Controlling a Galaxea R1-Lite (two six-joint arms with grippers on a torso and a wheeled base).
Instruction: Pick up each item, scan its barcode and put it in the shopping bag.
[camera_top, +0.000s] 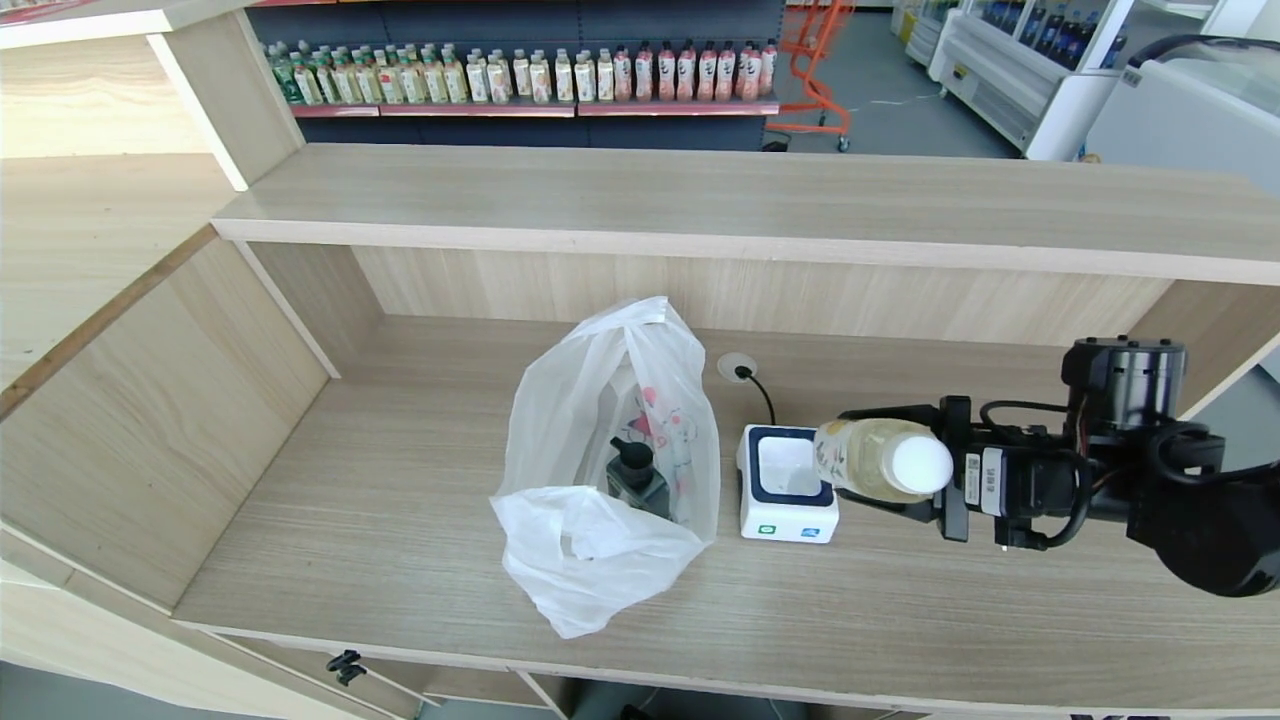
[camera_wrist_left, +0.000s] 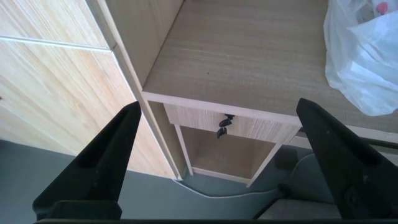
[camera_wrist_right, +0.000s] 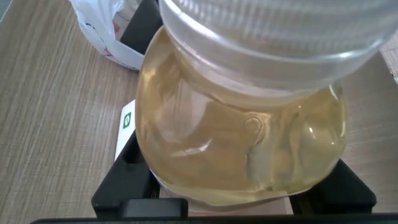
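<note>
Bottle (camera_top: 880, 462) w/ pale yellow drink, white cap, upright at scanner (camera_top: 788, 482), pinched by R pincer (camera_top: 862, 458); L pincer (camera_wrist_left: 217, 109) spread.

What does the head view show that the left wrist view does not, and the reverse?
Head view alone: the right gripper shut on a bottle of yellowish drink at the scanner, and a dark pump bottle inside the shopping bag. Left wrist view alone: the left gripper, open, off the counter's front edge. Both: that white bag, the wooden counter, the black fitting under its edge.
</note>
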